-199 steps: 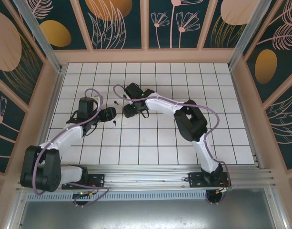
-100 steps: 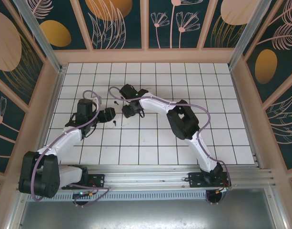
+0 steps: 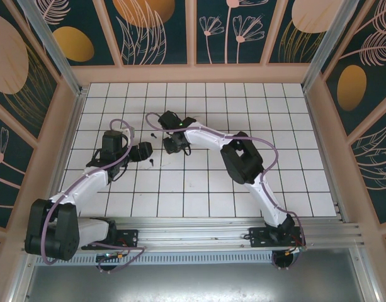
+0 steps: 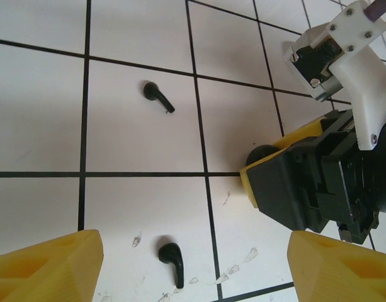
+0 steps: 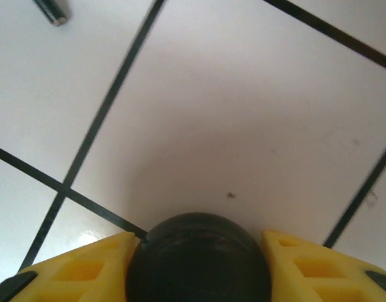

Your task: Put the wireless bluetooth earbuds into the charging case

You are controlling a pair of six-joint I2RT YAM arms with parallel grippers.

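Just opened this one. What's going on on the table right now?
Two robot arms are working low over a white tiled table. The right pincer has its fingers against both sides of a dark round thing, apparently the charging case. The left pincer hangs open above two black earbuds: the nearer earbud lies between its fingertips, and the farther earbud lies on the next tile. Both are loose on the table, not yet in the case.

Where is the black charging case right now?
In the right wrist view, the charging case sits at bottom centre on the white tiles, between the yellow fingers of the right hand.
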